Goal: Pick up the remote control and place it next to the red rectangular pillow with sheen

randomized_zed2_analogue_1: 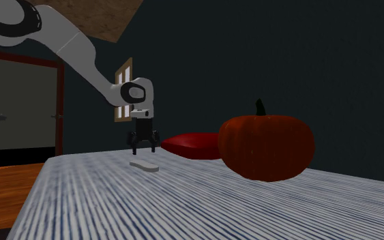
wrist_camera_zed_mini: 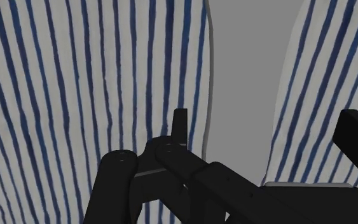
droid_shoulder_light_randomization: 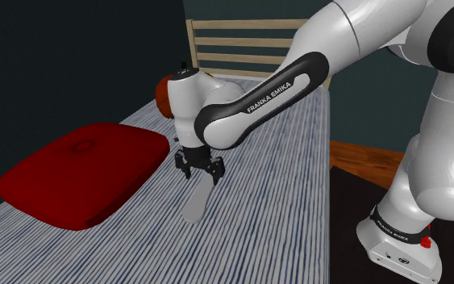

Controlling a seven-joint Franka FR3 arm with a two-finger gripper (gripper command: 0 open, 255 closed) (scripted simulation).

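In the shoulder view a red pillow [droid_shoulder_light_randomization: 84,173] lies at the left of the frame on a bed [droid_shoulder_light_randomization: 289,218] with a blue-and-white striped cover. To its right, at the frame's centre, the jaws point down at the bed from the end of the arm [droid_shoulder_light_randomization: 265,89], which reaches in from the upper right. A grey remote [droid_shoulder_light_randomization: 197,202] lies flat on the stripes just below them, near the pillow's right edge but apart from it. An orange pumpkin [droid_shoulder_light_randomization: 165,95] peeks out behind the wrist, a slatted wooden headboard [droid_shoulder_light_randomization: 233,44] stands at upper centre, and the stand [droid_shoulder_light_randomization: 398,242] sits at lower right. In the second exterior view the arm comes in from the upper left. The jaws hang left of centre, with a small gap between their tips and the remote [randomized_zed2_analogue_1: 144,166] lying on the bed [randomized_zed2_analogue_1: 183,204]. The pillow [randomized_zed2_analogue_1: 190,144] lies behind, and the pumpkin [randomized_zed2_analogue_1: 267,146] sits large at right of centre. In the wrist view the jaws are open. The two black fingers [wrist_camera_zed_mini: 180,124] stand wide apart, and the remote [wrist_camera_zed_mini: 254,76] runs as a plain grey strip between them without touching either. Striped cover shows on both sides of it.
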